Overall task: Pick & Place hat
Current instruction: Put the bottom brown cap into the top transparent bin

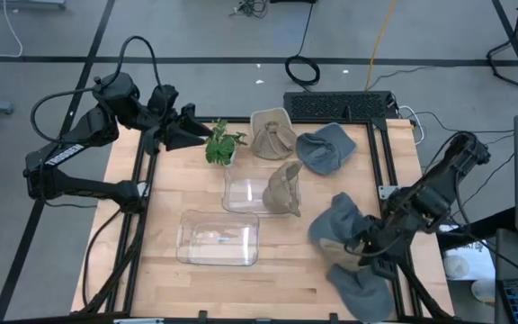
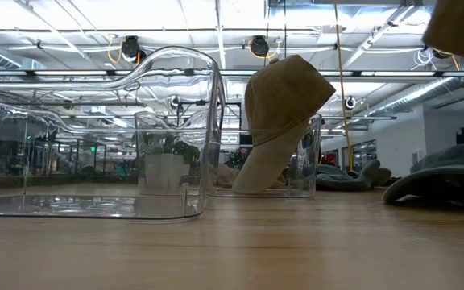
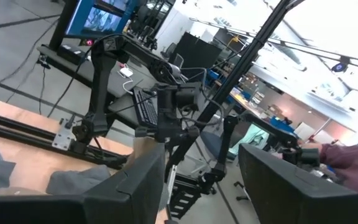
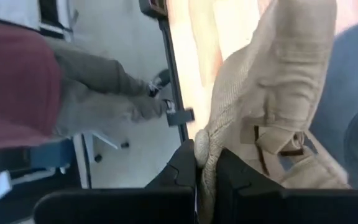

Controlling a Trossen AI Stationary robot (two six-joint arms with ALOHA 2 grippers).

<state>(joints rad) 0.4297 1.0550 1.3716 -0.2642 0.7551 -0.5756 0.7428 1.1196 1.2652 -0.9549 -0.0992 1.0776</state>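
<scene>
My right gripper [image 1: 361, 249] [image 4: 207, 169] is over the table's right near part, shut on a tan hat [image 1: 334, 255] [image 4: 272, 93]. That hat shows at the top right of the low view [image 2: 461, 32], above the table. One grey hat [image 1: 338, 219] lies beside it and another [image 1: 363, 293] at the near edge. A second tan hat [image 1: 284, 189] [image 2: 282, 113] leans in a clear bin [image 1: 245, 191]. My left gripper [image 1: 198, 135] [image 3: 201, 180] waits open at the far left, beside a small plant [image 1: 223, 144]. My right gripper pinches a fold at the tan hat's edge [image 4: 205, 152] between its two fingers [image 4: 185, 165]. How many layers it has, I cannot tell. The rest of the hat spreads away beyond the fingertips, and the low view shows part of it well above the table top.
An empty clear bin [image 1: 218, 238] [image 2: 95, 137] stands near the table's middle. A tan hat [image 1: 272, 135] and a grey hat [image 1: 324, 148] lie at the far edge. A person in maroon [image 4: 17, 87] stands beyond the table's near side.
</scene>
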